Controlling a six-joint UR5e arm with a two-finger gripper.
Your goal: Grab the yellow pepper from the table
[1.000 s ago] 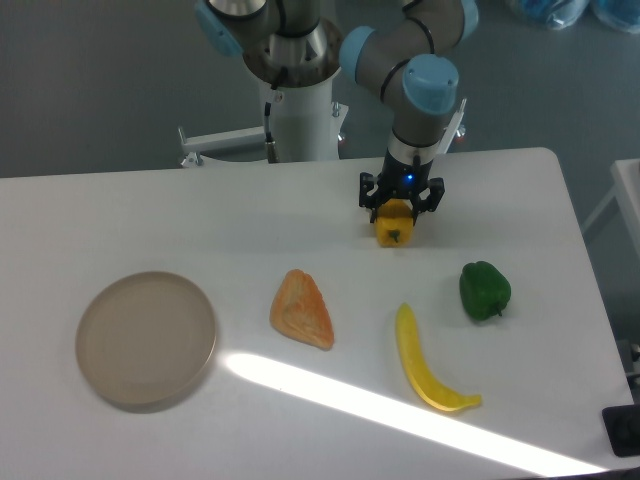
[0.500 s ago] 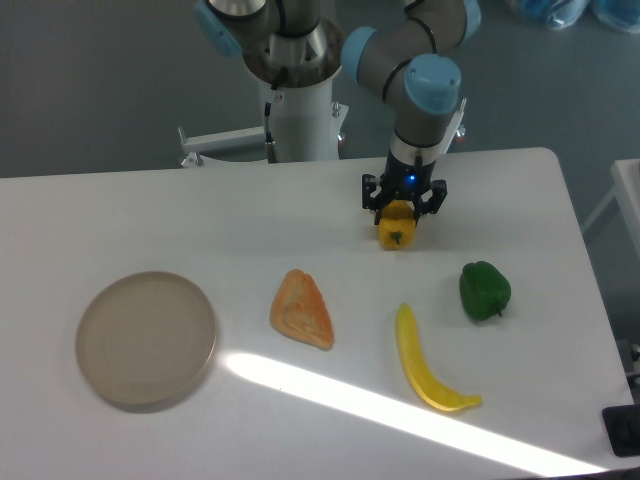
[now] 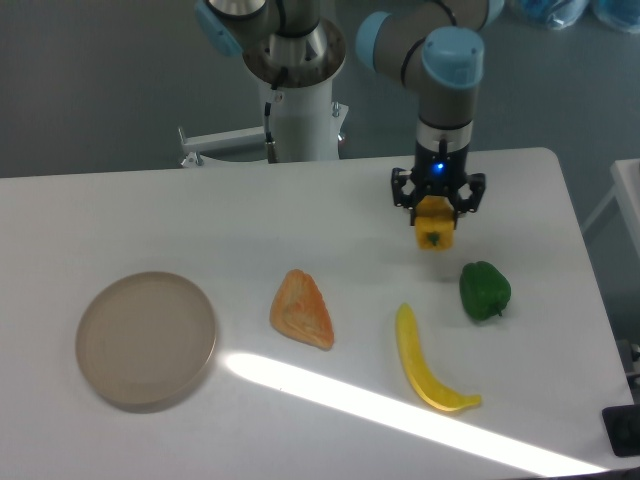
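The yellow pepper [image 3: 434, 227], small, blocky and orange-yellow, hangs between the black fingers of my gripper [image 3: 437, 207], which is shut on it. It sits well above the white table [image 3: 300, 210], right of centre toward the back. Its top is hidden by the fingers. A green pepper [image 3: 484, 290] lies on the table just in front and to the right of it.
A long curved yellow banana-like piece [image 3: 425, 365] lies at the front right. An orange wedge-shaped piece [image 3: 301, 309] rests near the middle, and a round beige plate [image 3: 146, 338] sits at the left. The robot base [image 3: 295, 90] stands behind the table.
The gripper has carried the yellow pepper to the right and upward, closer to the green pepper. The other objects have not moved.
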